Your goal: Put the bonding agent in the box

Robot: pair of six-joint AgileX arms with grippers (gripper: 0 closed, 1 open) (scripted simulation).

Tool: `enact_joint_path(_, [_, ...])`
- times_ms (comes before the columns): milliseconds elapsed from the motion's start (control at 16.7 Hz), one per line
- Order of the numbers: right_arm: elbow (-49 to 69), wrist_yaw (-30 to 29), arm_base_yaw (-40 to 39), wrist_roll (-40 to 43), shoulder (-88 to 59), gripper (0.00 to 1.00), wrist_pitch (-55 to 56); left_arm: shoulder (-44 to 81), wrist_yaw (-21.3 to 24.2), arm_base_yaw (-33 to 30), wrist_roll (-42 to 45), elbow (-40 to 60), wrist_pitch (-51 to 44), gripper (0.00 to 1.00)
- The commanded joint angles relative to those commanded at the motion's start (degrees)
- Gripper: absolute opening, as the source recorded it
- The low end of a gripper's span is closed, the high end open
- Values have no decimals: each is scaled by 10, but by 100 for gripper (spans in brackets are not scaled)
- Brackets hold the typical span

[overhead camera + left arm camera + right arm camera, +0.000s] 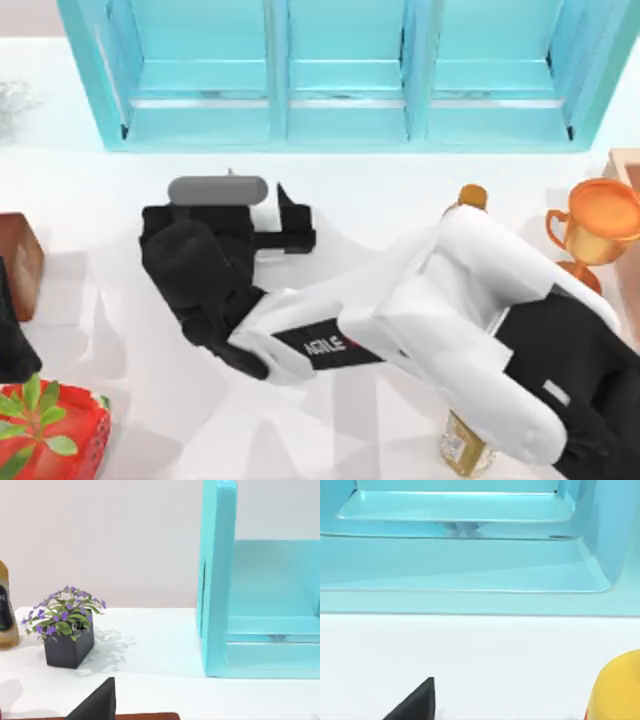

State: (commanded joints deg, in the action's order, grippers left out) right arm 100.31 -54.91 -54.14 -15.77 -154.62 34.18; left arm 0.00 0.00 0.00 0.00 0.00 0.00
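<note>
white surface fills the scene, with a pale wall behind it in the left wrist view. right pincer sits left of the middle of the surface, black, pointing toward the turquoise box; whether its fingers are wide or narrow cannot be told, though one dark fingertip shows in the right wrist view. the white and black right arm reaches in from the lower right of the top view. the bonding agent appears as a yellow rounded body on the surface, close beside that fingertip's reach and short of the box; it is not in the box. the box, turquoise and divided into three compartments, stands along the far edge of the surface, its open front facing the arms. near the right arm stand a tan bottle with an orange cap and a glassy yellowish bottle. a golden trophy stands at the right edge. a brown block and a red box with green leaves lie at the left edge. the left wrist view shows a dark fingertip of the left pincer, a purple-flowered plant in a dark pot and an amber bottle.
</note>
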Motion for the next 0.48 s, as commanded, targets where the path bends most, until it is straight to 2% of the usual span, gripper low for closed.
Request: enact_joint_path(480, [0,0,0,0,0,40,0,0,0,0,0,0,0,100])
